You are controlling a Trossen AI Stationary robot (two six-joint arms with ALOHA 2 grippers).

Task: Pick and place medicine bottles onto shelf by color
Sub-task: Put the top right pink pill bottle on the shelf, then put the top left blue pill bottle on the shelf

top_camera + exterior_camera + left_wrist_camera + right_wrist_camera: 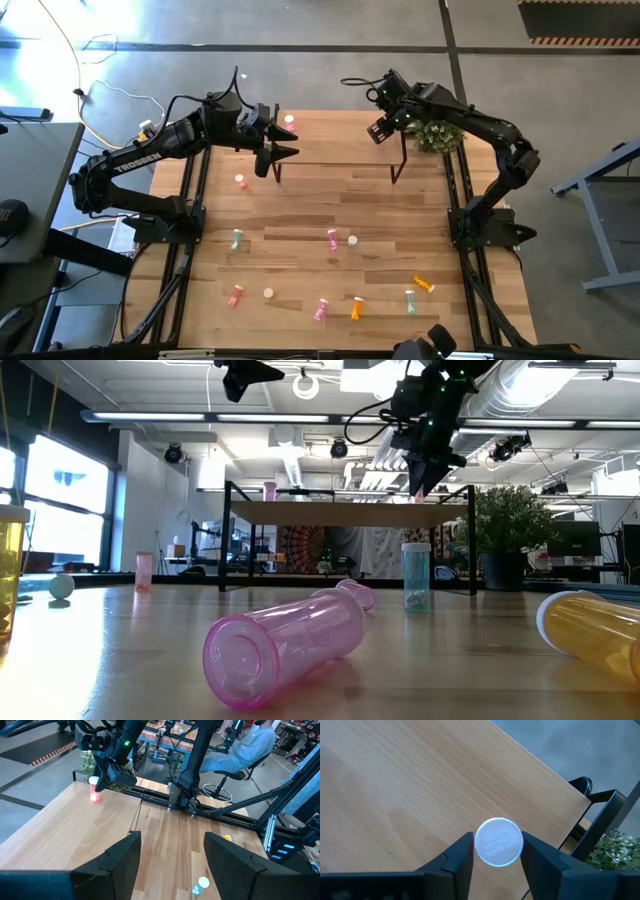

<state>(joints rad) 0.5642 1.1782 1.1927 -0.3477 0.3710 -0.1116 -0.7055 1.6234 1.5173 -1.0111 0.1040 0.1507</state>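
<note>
Your left gripper [285, 152] hangs open and empty over the shelf's [330, 135] left end, beside one standing bottle [289, 121]. At the right end, the right gripper's [496, 851] fingers flank a red bottle [93, 787] standing there; grip unclear. About ten bottles remain on the table [300, 210] below the shelf.

Bright window glare, blurred foreground bottles [285, 645]

The wooden table [300, 215] carries scattered medicine bottles [332, 238] and the shelf [340, 135], bottles on it.

Both grippers [283, 150] [379, 130] over shelf [335, 140], bottles [333, 239] scattered on table [300, 215]
</note>
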